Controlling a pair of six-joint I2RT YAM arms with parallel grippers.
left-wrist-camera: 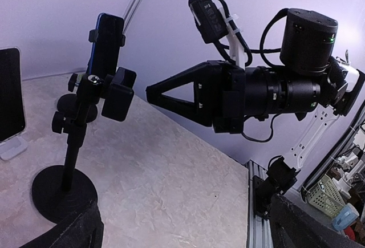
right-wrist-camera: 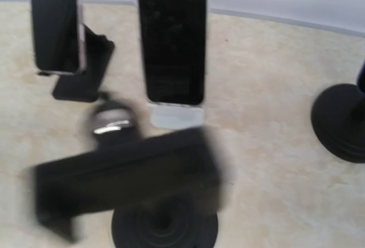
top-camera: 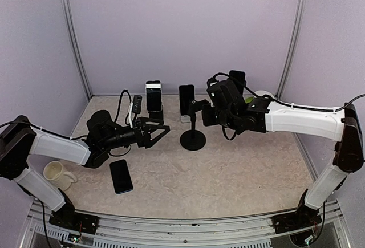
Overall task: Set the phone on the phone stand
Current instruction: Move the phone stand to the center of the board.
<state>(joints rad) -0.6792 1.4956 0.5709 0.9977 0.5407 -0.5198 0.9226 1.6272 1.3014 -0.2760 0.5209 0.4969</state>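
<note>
The phone [top-camera: 121,175], dark with a blue edge, lies flat on the table near the front left. The black phone stand [top-camera: 193,139] stands mid-table on a round base, its clamp head [left-wrist-camera: 117,101] holding nothing. My left gripper [top-camera: 153,130] hovers open and bare between phone and stand; its fingers [left-wrist-camera: 77,230] frame the left wrist view's bottom. My right gripper [top-camera: 197,110] is shut, its tip [left-wrist-camera: 149,91] just beside the clamp head. In the right wrist view the clamp [right-wrist-camera: 125,177] is a blurred bar above the base [right-wrist-camera: 165,228]; my own fingers do not show there.
At the back stand a phone on a black holder [top-camera: 153,95], a phone in a white dock [top-camera: 186,100] and a clamped phone on another pole stand [top-camera: 237,79]. A cream mug [top-camera: 57,172] sits front left. A metal rail [left-wrist-camera: 258,202] edges the table.
</note>
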